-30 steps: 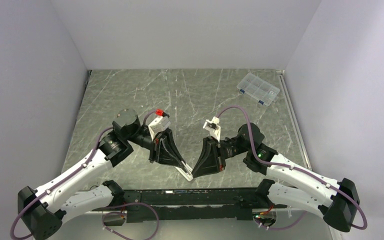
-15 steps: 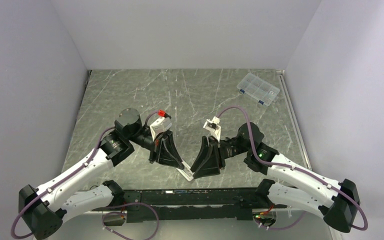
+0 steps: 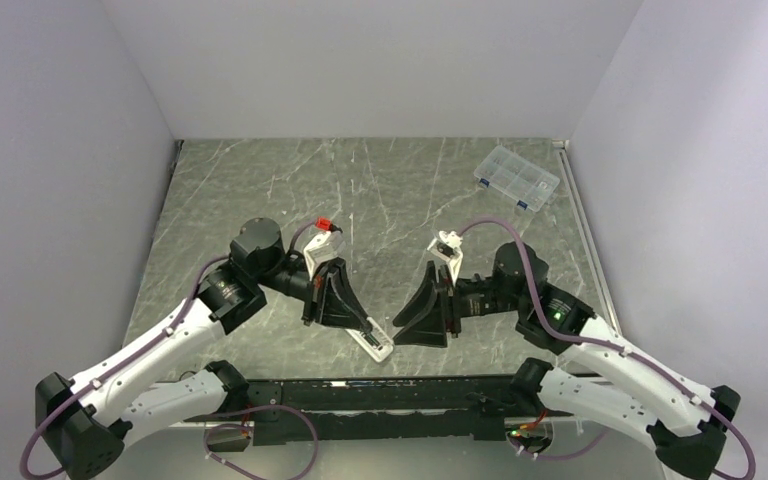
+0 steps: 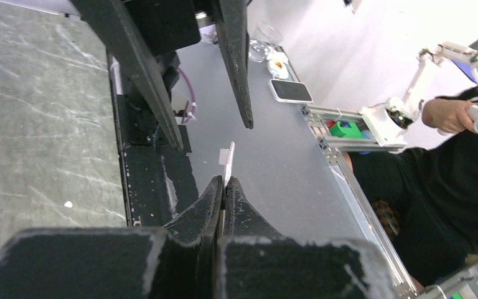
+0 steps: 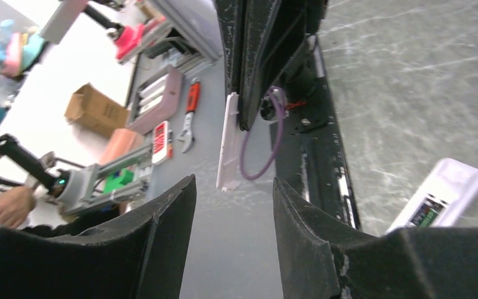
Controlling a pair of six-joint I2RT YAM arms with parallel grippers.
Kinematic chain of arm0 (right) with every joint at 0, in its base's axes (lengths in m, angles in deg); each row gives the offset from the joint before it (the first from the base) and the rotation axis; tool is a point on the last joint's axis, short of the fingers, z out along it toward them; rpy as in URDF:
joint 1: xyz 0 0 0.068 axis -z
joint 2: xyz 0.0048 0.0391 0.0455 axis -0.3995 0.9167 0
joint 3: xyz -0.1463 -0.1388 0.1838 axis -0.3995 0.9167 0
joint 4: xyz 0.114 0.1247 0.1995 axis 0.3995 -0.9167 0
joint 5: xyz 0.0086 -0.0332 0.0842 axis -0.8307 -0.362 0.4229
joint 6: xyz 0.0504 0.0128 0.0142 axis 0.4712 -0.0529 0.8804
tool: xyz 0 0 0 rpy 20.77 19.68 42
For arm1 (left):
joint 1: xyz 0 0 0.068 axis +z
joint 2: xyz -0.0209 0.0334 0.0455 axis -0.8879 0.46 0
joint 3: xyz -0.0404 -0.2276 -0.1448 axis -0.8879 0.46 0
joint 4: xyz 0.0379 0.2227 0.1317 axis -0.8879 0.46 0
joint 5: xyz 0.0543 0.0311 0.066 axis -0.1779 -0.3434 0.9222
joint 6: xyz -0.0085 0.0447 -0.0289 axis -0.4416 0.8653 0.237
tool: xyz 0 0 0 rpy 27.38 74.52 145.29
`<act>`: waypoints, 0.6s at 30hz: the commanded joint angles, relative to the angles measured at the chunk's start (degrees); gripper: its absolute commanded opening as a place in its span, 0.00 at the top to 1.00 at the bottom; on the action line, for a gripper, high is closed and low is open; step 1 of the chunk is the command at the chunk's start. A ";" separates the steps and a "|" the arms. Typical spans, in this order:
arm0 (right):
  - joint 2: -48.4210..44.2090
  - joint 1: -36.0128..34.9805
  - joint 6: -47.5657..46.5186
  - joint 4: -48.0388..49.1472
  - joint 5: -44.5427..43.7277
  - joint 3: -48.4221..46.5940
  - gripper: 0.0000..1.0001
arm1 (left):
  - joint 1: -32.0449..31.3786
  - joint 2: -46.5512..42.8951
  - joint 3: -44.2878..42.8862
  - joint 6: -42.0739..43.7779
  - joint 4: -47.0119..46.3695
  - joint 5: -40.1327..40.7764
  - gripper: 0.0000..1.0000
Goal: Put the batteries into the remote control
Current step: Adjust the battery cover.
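My left gripper (image 3: 365, 328) (image 4: 224, 180) is shut on a thin white sliver (image 4: 227, 161), which sticks out past its tips, above the table's front edge. The sliver also shows in the top view (image 3: 378, 346) and the right wrist view (image 5: 229, 140). My right gripper (image 3: 400, 330) (image 5: 233, 180) is open and empty, a short way right of the sliver. The remote control (image 5: 442, 196) lies on the table under the left gripper, with dark green showing in its open end. The top view shows it. No loose batteries are in view.
A clear compartmented plastic box (image 3: 517, 179) stands at the back right. The black front rail (image 3: 380, 395) runs just beyond both grippers. Grey side walls close in the marbled table (image 3: 260, 180).
My right gripper has pulled back to the right, away from the white piece where both grippers met. My left gripper keeps hold of the sliver and has barely moved.
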 commanded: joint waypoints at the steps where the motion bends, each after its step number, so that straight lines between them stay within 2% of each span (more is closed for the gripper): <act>1: -3.04 -0.17 -7.44 -11.04 -11.47 -4.23 0.49 | -0.13 -0.59 0.88 -1.43 -1.27 5.58 1.00; 7: -6.52 -0.18 -10.15 -15.43 -18.57 -5.04 0.49 | -0.14 -0.03 5.23 -7.43 -4.48 11.99 1.00; 15: -8.64 -0.17 -11.04 -15.60 -25.53 -4.00 0.49 | -0.15 -2.50 9.27 -14.55 -3.84 24.94 1.00; 18: -7.34 -0.17 -10.85 -14.53 -25.60 -3.34 0.49 | -0.16 -3.08 10.96 -18.20 -3.90 29.22 1.00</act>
